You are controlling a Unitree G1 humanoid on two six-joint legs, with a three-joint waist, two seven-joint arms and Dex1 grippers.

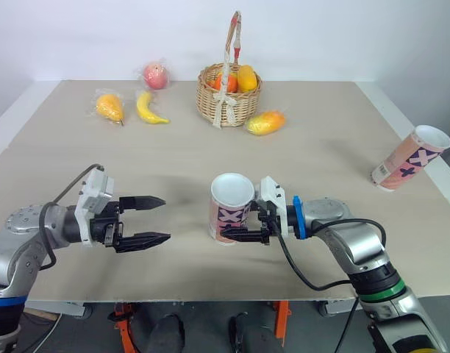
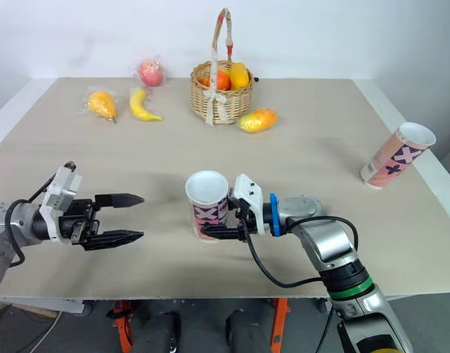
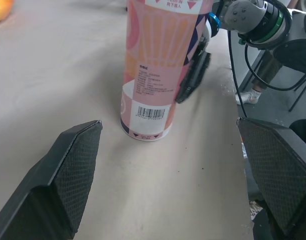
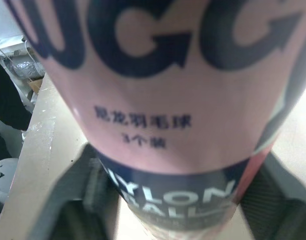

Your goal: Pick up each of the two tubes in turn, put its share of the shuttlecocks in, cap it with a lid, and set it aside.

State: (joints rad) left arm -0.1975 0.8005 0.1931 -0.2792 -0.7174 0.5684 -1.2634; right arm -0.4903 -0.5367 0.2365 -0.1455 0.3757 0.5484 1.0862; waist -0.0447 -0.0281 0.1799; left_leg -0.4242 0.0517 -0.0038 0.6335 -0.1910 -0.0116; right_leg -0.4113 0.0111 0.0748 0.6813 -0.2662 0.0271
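Right hand (image 1: pixel 238 232): pinching the upright tube (image 1: pixel 231 209), white lid up.
Left hand (image 1: pixel 165 218): spread, empty, near it.
Second tube (image 1: pixel 410 158): upright near the table's right edge.

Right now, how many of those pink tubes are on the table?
2. The upright tube stands near the front edge, held by the right gripper; the other tube stands near the table's right edge.

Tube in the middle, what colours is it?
Pink tube with dark blue crosses; left eye view.

Pink printed paperboard tube (image 1: pixel 222 218): smooth, faint sheen. Beige tabletop (image 1: pixel 320 151): matt, finely grained. Round woven wicker basket (image 1: pixel 245 103): rough.
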